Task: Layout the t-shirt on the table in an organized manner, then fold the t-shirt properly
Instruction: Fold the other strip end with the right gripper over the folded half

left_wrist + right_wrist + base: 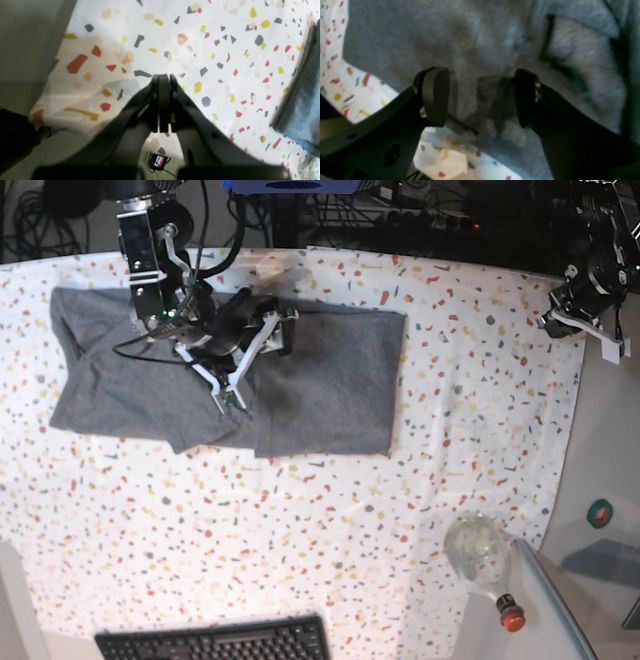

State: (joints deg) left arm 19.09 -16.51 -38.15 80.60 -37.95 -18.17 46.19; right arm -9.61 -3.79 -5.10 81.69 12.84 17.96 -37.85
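Observation:
The heather-grey t-shirt [320, 375] lies spread at the back left of the table [330, 520], with a fold along its front edge. My right gripper [245, 365] is over the shirt's middle. In the right wrist view this gripper [481, 97] is open, its fingers [436, 97] apart on either side of the grey cloth [445, 37] near the shirt's edge, with nothing held. My left gripper [590, 325] is by the table's far right edge. In the left wrist view it [163, 77] is shut and empty above the speckled cloth [225, 62]; the shirt [302, 105] shows at the right.
A black keyboard [215, 642] lies at the front edge. A clear round bottle with a red cap [480, 555] lies at the front right corner. The tablecloth hangs over the right edge [80, 82]. Cables and dark equipment [400, 210] line the back.

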